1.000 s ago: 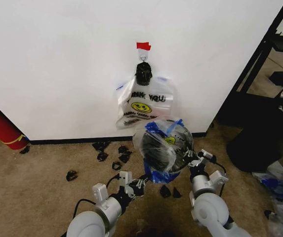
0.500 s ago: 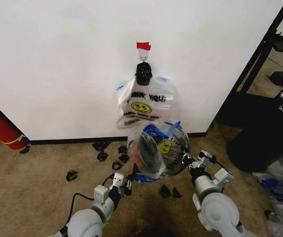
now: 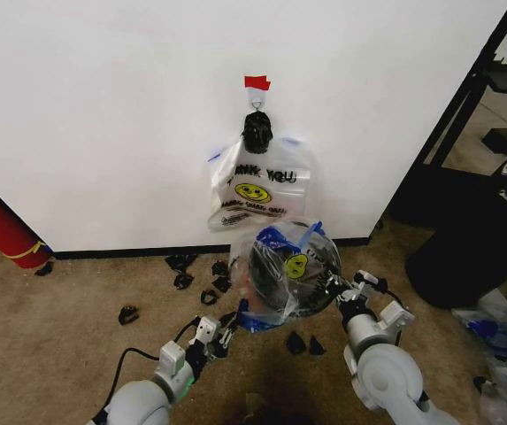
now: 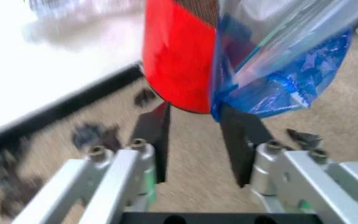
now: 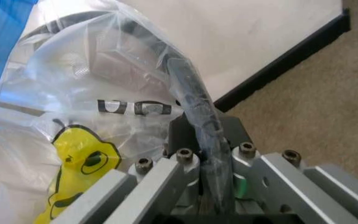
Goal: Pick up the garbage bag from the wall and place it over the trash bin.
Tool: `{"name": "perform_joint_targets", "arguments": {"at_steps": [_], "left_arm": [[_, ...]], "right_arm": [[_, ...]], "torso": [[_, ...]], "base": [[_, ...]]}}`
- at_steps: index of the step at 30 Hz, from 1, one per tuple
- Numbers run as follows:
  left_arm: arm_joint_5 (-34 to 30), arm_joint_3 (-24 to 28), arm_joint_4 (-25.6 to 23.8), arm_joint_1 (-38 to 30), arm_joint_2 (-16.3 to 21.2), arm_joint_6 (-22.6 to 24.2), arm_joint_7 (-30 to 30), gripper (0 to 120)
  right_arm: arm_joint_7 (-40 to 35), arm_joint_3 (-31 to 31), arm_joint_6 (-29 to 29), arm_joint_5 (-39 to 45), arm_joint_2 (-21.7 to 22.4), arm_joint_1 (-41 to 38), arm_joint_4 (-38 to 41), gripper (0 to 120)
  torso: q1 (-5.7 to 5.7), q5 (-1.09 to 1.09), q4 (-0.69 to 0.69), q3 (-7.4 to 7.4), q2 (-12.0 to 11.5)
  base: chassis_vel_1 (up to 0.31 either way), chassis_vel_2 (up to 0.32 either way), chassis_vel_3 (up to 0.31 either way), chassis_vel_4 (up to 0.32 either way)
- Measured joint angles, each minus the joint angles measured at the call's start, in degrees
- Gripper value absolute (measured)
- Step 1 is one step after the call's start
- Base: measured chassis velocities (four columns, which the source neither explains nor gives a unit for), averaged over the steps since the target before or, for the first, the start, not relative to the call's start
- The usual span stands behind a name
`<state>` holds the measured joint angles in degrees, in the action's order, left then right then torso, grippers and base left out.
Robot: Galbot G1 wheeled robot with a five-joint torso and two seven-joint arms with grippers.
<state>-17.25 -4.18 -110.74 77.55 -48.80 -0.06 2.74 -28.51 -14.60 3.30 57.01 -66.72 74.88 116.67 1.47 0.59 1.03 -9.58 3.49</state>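
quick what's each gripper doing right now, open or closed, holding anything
Left gripper: open, holding nothing, just below the trash bin base and the garbage bag.
Right gripper: closed on the bin's rim, bag over it.

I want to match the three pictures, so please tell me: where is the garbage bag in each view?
Head view: garbage bag at lower centre, below the hanging THANK YOU bag.
Left wrist view: its blue corner beside the trash bin's red base.
Right wrist view: clear plastic with yellow smiley, ahead of the right pincer clamping the bin's rim.
Shared landmark: the black baseboard.
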Motion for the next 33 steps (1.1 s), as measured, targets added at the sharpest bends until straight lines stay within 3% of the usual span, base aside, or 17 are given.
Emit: {"name": "perform_joint_targets", "arguments": {"at_steps": [8,15,18,23,28,33], "left_arm": [[9.4,-3.5,0.2,-2.6,-0.1,-8.3,4.9,68],[15.0,-3.6,-2.4,-6.0,-0.7,-17.0,6.9,92],[20.2,-2.7,-3.6,-6.4,-1.4,-18.2,6.5,99],[28.6,-1.6,-3.2,-7.3,-2.6,-17.2,3.2,100],[31.9,-0.3,-2.3,-8.2,-3.0,-14.2,-1.3,91],[34.5,0.2,-1.5,-8.4,-3.4,-11.8,-5.6,70]], "right_arm": [[1.3,0.4,-1.7,-5.3,0.4,0.1,-1.5,0],[5.0,3.1,-4.6,-16.3,1.2,1.8,-2.1,0],[6.8,4.5,-7.0,-22.7,1.2,2.4,-2.7,0],[9.0,6.1,-9.7,-30.3,1.1,2.7,-3.2,0],[10.6,7.7,-11.7,-36.6,1.0,3.2,-3.2,0],[11.5,9.0,-12.9,-40.5,0.7,3.5,-3.1,0]], "torso": [[0.0,0.0,0.01,0.0,0.0],[0.0,-0.02,0.02,0.0,0.0],[0.0,-0.01,0.01,0.0,0.0],[0.0,0.0,0.01,0.0,0.0],[0.0,0.0,0.01,0.0,0.0],[0.0,-0.01,0.01,0.0,0.0]], "base": [[0.0,0.0,0.0,0.0],[0.0,0.0,0.0,0.0],[0.0,0.0,0.0,0.0],[0.0,0.0,0.0,0.0],[0.0,0.0,0.0,0.0],[0.0,0.0,0.0,0.0]]}}
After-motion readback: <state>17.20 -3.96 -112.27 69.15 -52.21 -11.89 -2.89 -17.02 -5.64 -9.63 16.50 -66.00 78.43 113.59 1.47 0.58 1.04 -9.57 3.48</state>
